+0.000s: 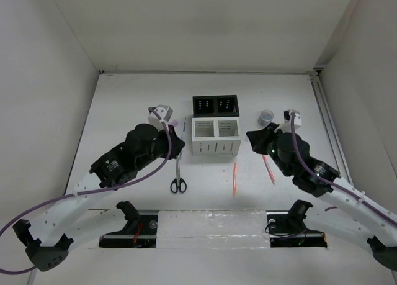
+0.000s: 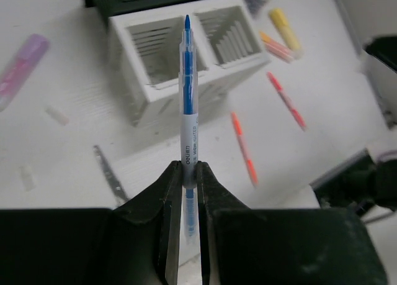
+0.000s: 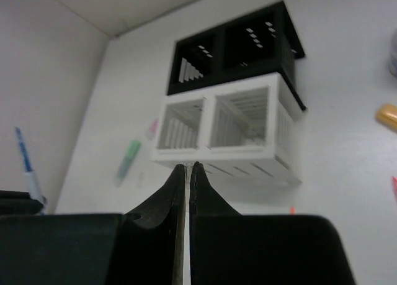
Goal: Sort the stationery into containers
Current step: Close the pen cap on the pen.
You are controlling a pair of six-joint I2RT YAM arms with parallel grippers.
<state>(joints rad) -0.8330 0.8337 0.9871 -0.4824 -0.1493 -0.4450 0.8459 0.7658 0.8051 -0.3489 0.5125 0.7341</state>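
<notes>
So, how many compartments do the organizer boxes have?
4: two side by side in the black box at the back, two in the white box before it.

White table (image 1: 124, 99) (plain white walls (image 1: 37, 61) around)

The pen (image 2: 187, 92) is blue, the near box (image 1: 215, 147) white, the far box (image 1: 215, 106) black.

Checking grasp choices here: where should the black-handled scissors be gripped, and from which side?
Probably the blades of the scissors, just beyond the handle loops, from straight above: they lie flat, handles at the near end, and the blades are narrower than the loops.
</notes>
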